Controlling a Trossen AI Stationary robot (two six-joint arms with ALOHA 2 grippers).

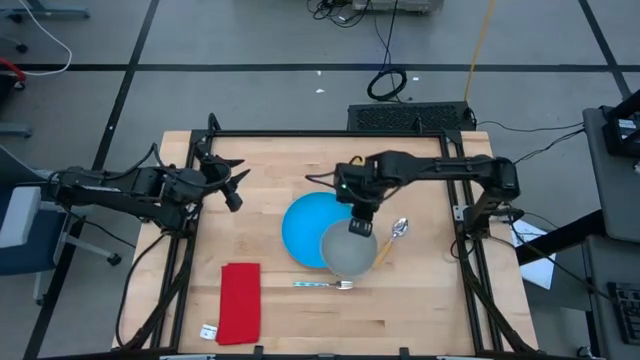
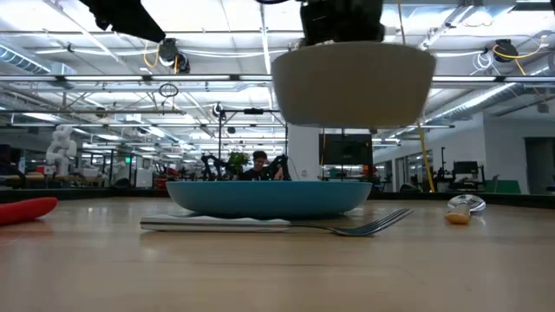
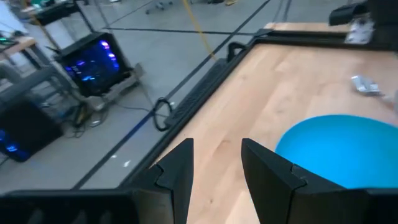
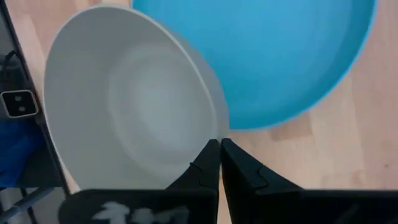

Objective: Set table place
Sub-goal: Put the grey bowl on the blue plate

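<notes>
My right gripper [image 1: 358,226] is shut on the grey bowl [image 1: 348,250], which floats above the table beside the blue plate [image 1: 308,228]. The low view shows the bowl [image 2: 353,82] high above the plate [image 2: 269,196]. The plate rests flat on the table [image 1: 270,180]. The silver fork [image 1: 325,285] lies near the plate's near edge. The orange-handled spoon [image 1: 394,236] lies right of the bowl. My left gripper [image 1: 235,185] hovers open near the table's left side, above the wood. My right gripper pinches the bowl's rim [image 4: 214,134] on its far side, one finger inside the bowl and one outside. The fingers come from above, pointing down. The bowl is lifted clear of the table and the plate, roughly upright, hanging below the fingers.
A red folded cloth [image 1: 240,302] lies near the table's near left corner, with a small white tag [image 1: 208,332] beside it. The black frame rails [image 1: 330,134] run along the table edges. Bare wood lies between the plate and the left arm.
</notes>
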